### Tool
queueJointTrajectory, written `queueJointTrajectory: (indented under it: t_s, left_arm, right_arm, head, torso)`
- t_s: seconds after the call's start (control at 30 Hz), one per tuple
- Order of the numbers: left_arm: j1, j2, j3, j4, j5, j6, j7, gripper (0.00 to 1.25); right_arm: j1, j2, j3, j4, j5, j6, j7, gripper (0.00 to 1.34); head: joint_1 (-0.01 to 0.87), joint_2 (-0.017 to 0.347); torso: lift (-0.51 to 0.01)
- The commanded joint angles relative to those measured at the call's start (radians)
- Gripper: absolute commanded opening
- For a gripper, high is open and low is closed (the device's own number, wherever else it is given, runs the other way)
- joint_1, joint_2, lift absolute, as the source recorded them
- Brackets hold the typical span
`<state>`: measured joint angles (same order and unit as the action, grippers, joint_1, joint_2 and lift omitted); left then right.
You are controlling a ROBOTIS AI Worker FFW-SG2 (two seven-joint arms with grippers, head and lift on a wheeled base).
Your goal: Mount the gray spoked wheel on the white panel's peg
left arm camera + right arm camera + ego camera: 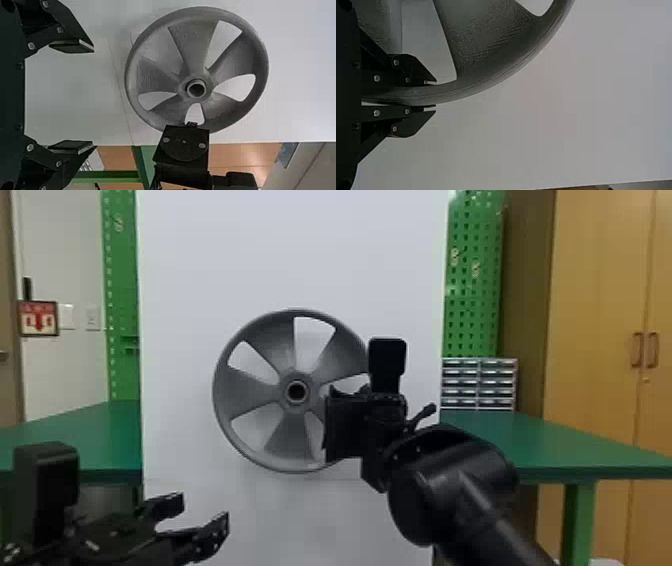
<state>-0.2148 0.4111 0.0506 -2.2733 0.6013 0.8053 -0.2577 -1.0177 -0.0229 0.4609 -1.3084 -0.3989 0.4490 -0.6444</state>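
Against the white panel [200,265], the gray spoked wheel [250,392] stands upright. Seen from the right wrist, the right gripper [331,422] pinches its rim, one finger each side; from the left wrist, the left gripper [200,514] gapes wide. I count one wheel, five spokes, two grippers.

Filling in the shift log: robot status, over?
Right gripper shut on gray spoked wheel, at rim. Left gripper open, off wheel. Wheel before white panel, seating unclear. No obstruction seen.
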Motion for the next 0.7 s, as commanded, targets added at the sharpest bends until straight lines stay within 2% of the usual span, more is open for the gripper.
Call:
queueJointTrajectory:
  t_s: [0.0, 0.17, 0.27, 0.4, 0.67]
  left_arm:
    - [0.000, 0.000, 0.000, 0.001, 0.000, 0.000, 0.000, 0.85]
    - [-0.002, 0.002, -0.002, 0.001, 0.002, 0.000, 0.000, 0.85]
    - [-0.002, 0.003, -0.002, 0.001, 0.003, 0.000, 0.000, 0.85]
    - [-0.002, 0.003, -0.002, 0.001, 0.003, 0.000, 0.000, 0.85]
    - [-0.002, 0.005, -0.003, 0.003, 0.005, 0.000, 0.000, 0.85]
  right_arm:
    - [0.001, -0.002, 0.004, 0.000, 0.000, -0.004, -0.041, 0.14]
    - [0.002, -0.002, 0.005, 0.003, 0.005, -0.019, -0.043, 0.43]
    - [0.004, -0.002, 0.004, 0.003, 0.005, -0.024, -0.041, 0.48]
    - [0.008, -0.002, 0.005, 0.006, 0.012, -0.042, -0.041, 0.77]
    - [0.010, -0.003, 0.004, 0.008, 0.014, -0.050, -0.037, 0.96]
  head:
    - [0.091, -0.008]
    - [0.091, -0.008]
    - [0.091, -0.008]
    - [0.091, -0.008]
    - [0.091, -0.008]
  torso:
    - [-0.482]
    - [-0.482]
    - [-0.482]
    - [-0.482]
    - [-0.482]
